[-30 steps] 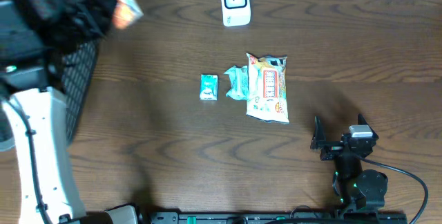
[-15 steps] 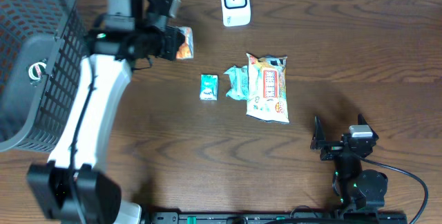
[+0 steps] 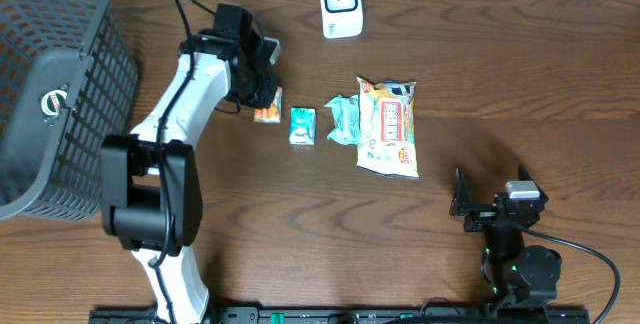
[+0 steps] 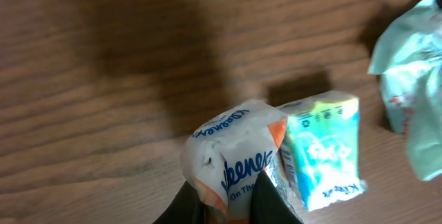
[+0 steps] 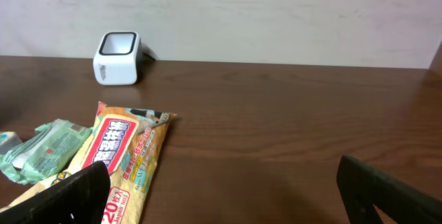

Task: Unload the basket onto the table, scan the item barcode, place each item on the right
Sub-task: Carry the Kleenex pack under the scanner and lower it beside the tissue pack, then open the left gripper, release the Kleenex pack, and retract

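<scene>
Left jaws: the left gripper (image 3: 262,92) is closed tight on one end of the tissue pack (image 4: 231,151). Its dark fingers (image 4: 266,200) pinch the wrapper from both sides.
Right jaws: the right gripper (image 5: 224,196) stands spread wide with nothing between its fingers (image 5: 69,200).
Tissue pack: a white and orange pack with blue Kleenex lettering. It lies to the left of the scanner (image 3: 340,4) and on the scanner's near side, low at the wood. Whether it rests on the table (image 3: 520,74) cannot be told.
Teal packet: the small teal packet (image 3: 302,125) lies flat, slightly left of the scanner and nearer the robot, just beside the held pack.
Green packet: the crumpled green packet (image 3: 345,119) sits almost straight toward the robot from the scanner, against the left edge of the wipes bag (image 3: 388,127).
Wipes bag: a large yellow and orange bag, flat, on the scanner's near side and a little to its right.
Scanner: a white unit with a dark window, at the far edge of the table.
Basket: the dark mesh basket (image 3: 60,94) is far to the scanner's left, at the table's left end.
Right gripper, place: well apart from the scanner, toward the near right of the table, clear of every packet.
</scene>
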Controlling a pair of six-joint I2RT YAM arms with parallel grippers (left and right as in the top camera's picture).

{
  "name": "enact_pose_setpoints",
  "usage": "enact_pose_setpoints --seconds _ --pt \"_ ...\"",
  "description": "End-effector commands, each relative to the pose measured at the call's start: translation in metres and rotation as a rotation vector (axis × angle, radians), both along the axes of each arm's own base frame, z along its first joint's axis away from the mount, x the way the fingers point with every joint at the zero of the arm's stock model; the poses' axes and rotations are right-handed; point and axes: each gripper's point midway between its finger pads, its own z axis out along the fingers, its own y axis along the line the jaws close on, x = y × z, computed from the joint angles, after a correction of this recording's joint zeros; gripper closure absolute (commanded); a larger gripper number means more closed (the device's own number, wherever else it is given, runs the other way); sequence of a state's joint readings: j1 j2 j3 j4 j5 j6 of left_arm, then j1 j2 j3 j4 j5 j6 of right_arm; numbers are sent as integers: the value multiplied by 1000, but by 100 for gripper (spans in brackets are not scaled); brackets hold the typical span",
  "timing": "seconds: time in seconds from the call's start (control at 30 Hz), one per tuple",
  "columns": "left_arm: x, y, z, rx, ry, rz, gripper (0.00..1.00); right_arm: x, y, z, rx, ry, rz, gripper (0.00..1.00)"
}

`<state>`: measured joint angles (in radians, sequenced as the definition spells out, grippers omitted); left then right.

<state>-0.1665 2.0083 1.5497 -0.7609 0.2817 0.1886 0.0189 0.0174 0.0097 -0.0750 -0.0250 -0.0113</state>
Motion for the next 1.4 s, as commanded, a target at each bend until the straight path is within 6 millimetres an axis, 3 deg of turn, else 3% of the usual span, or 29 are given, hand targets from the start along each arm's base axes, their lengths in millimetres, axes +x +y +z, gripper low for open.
enact_pose_setpoints --seconds 0.0,0.23,0.4,0.5,0.57,0.97,1.0,1.07,1.2,1.37 --pt "-2 -3 -5 15 12 -23 92 0 0 -1 2 2 -1 1" --pt "-12 -9 -7 28 43 -44 92 0 0 -1 2 2 -1 1" --pt "-13 6 -10 111 46 -24 92 0 0 -1 2 2 -1 1" --pt "-15 6 -11 104 64 16 77 0 0 -1 2 2 -1 1" --pt "-16 6 -12 99 76 44 77 0 0 -1 2 2 -1 1" --pt "-31 -17 -9 -10 134 6 76 0 0 -1 2 2 -1 1" --pt "-32 -19 -9 -10 136 0 69 0 0 -1 2 2 -1 1" --pt "-33 -22 -9 -7 138 -9 43 0 0 -1 2 2 -1 1" --pt "-32 -25 -8 -6 128 -16 37 0 0 -1 2 2 -1 1" --pt "-22 -22 18 -22 61 -5 36 0 0 -1 2 2 -1 1"
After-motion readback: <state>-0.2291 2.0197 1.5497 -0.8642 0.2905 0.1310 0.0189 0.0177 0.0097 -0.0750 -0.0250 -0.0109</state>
